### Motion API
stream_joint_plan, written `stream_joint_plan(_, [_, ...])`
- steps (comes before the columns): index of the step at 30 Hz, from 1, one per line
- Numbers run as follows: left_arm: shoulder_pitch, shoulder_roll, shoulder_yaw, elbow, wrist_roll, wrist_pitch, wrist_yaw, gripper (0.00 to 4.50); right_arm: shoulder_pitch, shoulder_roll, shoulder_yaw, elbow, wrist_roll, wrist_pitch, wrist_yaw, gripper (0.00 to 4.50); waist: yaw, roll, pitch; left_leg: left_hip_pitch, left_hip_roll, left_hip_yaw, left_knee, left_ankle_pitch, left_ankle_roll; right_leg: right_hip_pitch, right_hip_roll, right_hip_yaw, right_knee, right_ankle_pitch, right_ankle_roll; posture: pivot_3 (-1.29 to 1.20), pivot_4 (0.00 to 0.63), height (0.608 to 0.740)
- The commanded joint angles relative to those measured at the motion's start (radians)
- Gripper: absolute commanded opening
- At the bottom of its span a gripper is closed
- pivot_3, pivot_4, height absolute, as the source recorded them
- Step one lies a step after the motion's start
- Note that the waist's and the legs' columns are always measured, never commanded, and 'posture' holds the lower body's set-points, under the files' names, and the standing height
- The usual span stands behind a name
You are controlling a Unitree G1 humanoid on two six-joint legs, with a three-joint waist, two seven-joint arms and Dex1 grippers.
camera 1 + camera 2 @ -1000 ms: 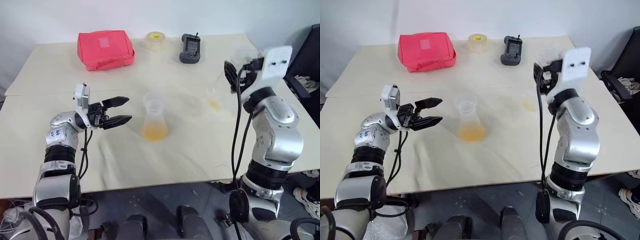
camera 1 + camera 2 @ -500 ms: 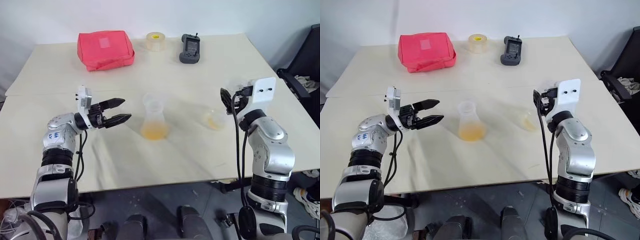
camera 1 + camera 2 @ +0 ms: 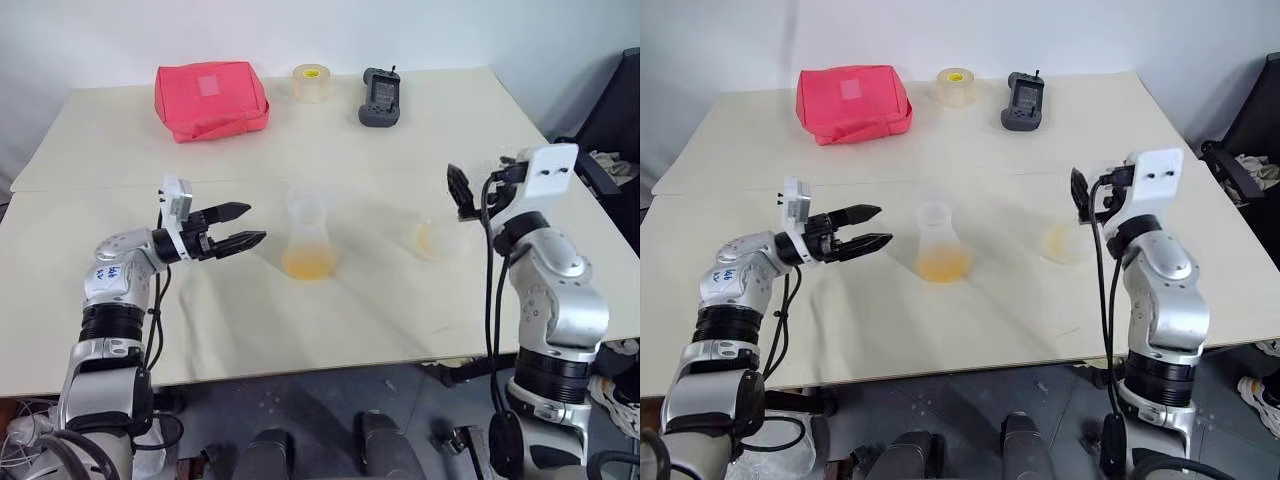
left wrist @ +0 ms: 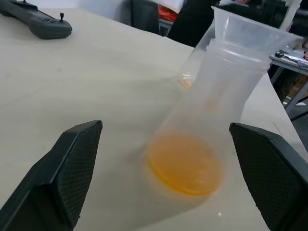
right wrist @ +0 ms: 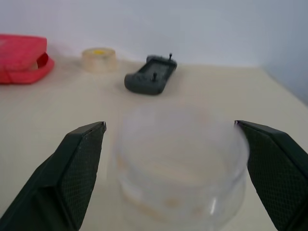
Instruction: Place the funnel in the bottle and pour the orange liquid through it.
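The clear bottle stands at the table's middle with the funnel seated in its neck. Orange liquid pools in the bottle's base. My left gripper is open and level, just left of the bottle and apart from it, its fingers pointing at it. A wide-mouthed clear vessel with a faint orange trace stands to the right. My right gripper is open; the vessel sits in front of its spread fingers, and neither finger touches it.
At the table's far side lie a red pouch, a tape roll and a black handheld device. A dark chair stands off the table's right edge. The table's front edge runs close below both arms.
My right arm came down with the wide vessel, set it on the table and opened, letting go. The left gripper stayed open beside the bottle.
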Motion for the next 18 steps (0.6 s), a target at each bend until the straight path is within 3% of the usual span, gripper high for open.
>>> stream_joint_plan(1, [0.003, 0.024, -0.004, -0.041, -0.004, -0.007, -0.026, 4.50, -0.042, -0.050, -0.017, -0.086, 0.066, 0.016, 0.024, 4.49, 0.000, 0.000, 0.000, 0.000, 0.000, 0.000, 0.000, 0.000, 0.000, 0.000, 0.000, 0.000, 0.000, 0.000, 0.000, 0.00, 0.150, 0.740])
stream_joint_plan(4, [0.010, 0.027, -0.012, -0.047, -0.001, -0.015, -0.038, 4.50, -0.062, -0.095, -0.013, -0.116, 0.119, 0.033, 0.064, 4.49, 0.002, 0.000, 0.000, 0.000, 0.000, 0.000, 0.000, 0.000, 0.000, 0.000, 0.000, 0.000, 0.000, 0.000, 0.000, 0.00, 0.150, 0.740])
stream_joint_plan(8, [0.037, 0.042, -0.014, -0.065, -0.005, -0.032, -0.074, 4.50, -0.040, -0.231, 0.004, -0.214, 0.292, 0.150, 0.244, 4.49, 0.006, 0.000, 0.000, 0.000, 0.000, 0.000, -0.001, 0.000, 0.000, 0.001, 0.000, 0.000, -0.002, 0.000, 0.000, 0.00, 0.150, 0.740])
stream_joint_plan(16, [0.122, 0.110, -0.023, -0.110, -0.007, -0.021, -0.137, 4.50, 0.343, -0.450, -0.049, -0.442, 0.533, 0.164, 0.560, 4.49, 0.028, 0.000, 0.000, 0.000, 0.001, 0.000, -0.002, -0.001, 0.002, 0.005, 0.001, -0.001, -0.010, 0.000, 0.000, 0.00, 0.150, 0.740])
stream_joint_plan(18, [0.150, 0.130, -0.023, -0.110, -0.004, -0.026, -0.155, 4.50, 0.468, -0.475, -0.049, -0.464, 0.517, 0.131, 0.600, 4.49, 0.033, -0.001, 0.000, 0.000, 0.001, 0.000, -0.002, -0.001, 0.002, 0.006, 0.000, -0.001, -0.012, 0.000, 0.001, 0.00, 0.150, 0.740])
